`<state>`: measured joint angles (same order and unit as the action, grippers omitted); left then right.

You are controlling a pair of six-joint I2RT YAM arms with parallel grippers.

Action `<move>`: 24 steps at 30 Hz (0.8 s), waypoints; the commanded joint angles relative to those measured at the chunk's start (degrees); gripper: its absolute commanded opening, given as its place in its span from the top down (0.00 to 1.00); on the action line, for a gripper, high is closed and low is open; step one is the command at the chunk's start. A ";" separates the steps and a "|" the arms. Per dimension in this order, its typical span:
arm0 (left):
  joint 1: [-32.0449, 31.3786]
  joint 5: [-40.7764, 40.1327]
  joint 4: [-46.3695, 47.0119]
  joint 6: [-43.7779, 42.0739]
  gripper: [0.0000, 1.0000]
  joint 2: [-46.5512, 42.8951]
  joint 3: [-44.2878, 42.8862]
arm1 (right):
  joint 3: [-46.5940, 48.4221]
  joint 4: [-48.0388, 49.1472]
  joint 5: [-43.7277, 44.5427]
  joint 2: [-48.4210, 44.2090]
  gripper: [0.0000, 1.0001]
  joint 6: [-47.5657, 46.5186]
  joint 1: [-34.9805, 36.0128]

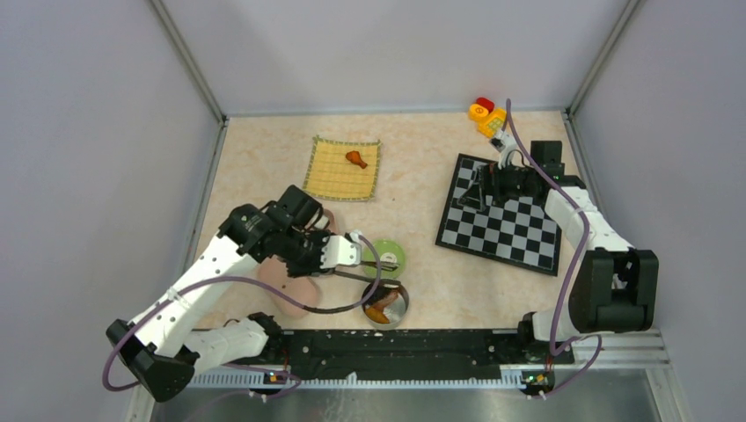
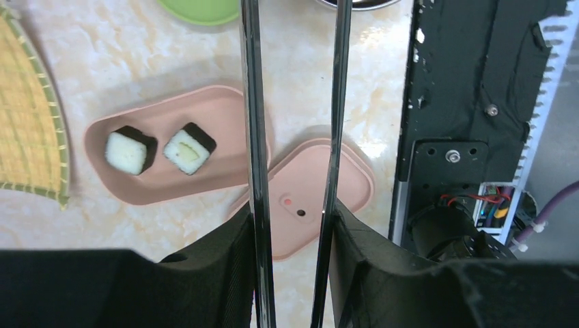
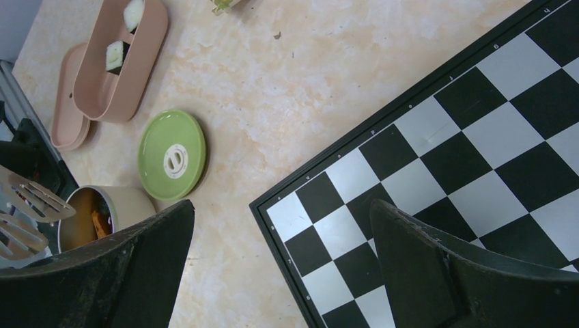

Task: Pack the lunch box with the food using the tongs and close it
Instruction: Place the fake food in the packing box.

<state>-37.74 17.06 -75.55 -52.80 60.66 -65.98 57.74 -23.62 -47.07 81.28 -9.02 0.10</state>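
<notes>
My left gripper is shut on the silver tongs, one pad on each arm. In the top view the tongs reach right to the metal pot, which holds orange and brown food. The pink lunch box stands open with two sushi rolls inside. Its pink lid lies beside it, close to the black rail. A brown drumstick piece lies on the yellow mat. My right gripper is open and empty over the chessboard's edge.
A green round lid lies just behind the pot. The chessboard fills the right side under my right arm. Red, yellow and orange toy blocks sit at the back right. The black base rail runs along the near edge.
</notes>
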 commanded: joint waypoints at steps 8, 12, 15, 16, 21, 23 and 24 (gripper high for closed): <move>17.93 -3.08 22.39 4.38 0.56 8.72 -6.25 | 0.45 0.81 -1.56 -0.55 0.02 -1.27 -0.45; 24.50 -6.46 31.09 5.16 0.54 14.26 -8.77 | 0.36 0.79 -1.70 -0.82 0.02 -1.27 -0.45; 28.25 -6.89 32.04 8.45 0.53 20.36 -12.81 | 0.49 0.62 -1.72 -0.90 0.02 -1.27 -0.45; 29.56 -6.42 31.87 9.65 0.52 22.41 -14.33 | 0.49 0.63 -1.71 -0.97 0.02 -1.31 -0.45; 32.98 -5.82 31.40 15.81 0.52 29.21 -18.76 | 0.56 0.52 -1.71 -0.94 0.02 -1.35 -0.45; 32.99 -5.77 31.71 18.28 0.52 30.68 -19.14 | 0.63 0.41 -1.63 -1.00 0.02 -1.36 -0.45; 32.99 -5.88 31.85 20.23 0.52 31.89 -19.48 | 0.69 0.37 -1.62 -1.03 0.02 -1.36 -0.45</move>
<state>-4.60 10.59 -45.78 -39.88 90.61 -82.59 57.74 -23.66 -47.68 81.30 -9.02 0.10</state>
